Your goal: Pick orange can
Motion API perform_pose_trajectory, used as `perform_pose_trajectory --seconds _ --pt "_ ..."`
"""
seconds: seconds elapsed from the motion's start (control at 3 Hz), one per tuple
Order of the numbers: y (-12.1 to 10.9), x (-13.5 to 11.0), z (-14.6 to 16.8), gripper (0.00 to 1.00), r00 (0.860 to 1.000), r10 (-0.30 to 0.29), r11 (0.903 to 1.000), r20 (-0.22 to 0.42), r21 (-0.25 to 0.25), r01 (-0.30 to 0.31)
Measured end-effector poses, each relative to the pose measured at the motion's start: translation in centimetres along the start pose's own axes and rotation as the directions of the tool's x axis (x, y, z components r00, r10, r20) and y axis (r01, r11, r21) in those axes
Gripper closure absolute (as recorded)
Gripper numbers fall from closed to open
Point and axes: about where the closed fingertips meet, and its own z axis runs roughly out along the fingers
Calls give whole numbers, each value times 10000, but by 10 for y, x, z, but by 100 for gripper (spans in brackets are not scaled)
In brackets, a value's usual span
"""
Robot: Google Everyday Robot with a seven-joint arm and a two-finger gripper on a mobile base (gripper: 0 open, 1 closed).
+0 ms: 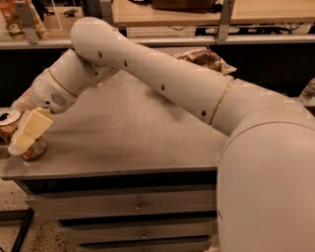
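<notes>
The orange can (10, 123) stands tilted at the far left edge of the grey table (138, 128); its silver top with the pull-tab opening and its copper base show. My gripper (19, 129) is at the can. Its cream near finger (30, 130) lies across the front of the can's body, and the other finger (20, 102) shows behind it, so the can sits between the open jaws. The can rests on the table. My white arm reaches in from the right across the table.
A brown crinkly snack bag (204, 59) lies at the table's back right, partly behind my arm. Drawers (138, 204) sit under the tabletop. A wooden shelf (172, 10) with posts runs along the back. The can is close to the table's left edge.
</notes>
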Motion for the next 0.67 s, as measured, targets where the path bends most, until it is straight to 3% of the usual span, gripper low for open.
perform_pose_trajectory --seconds 0.67 --pt "4 2 2 64 9932 -389 9992 1099 -26 395"
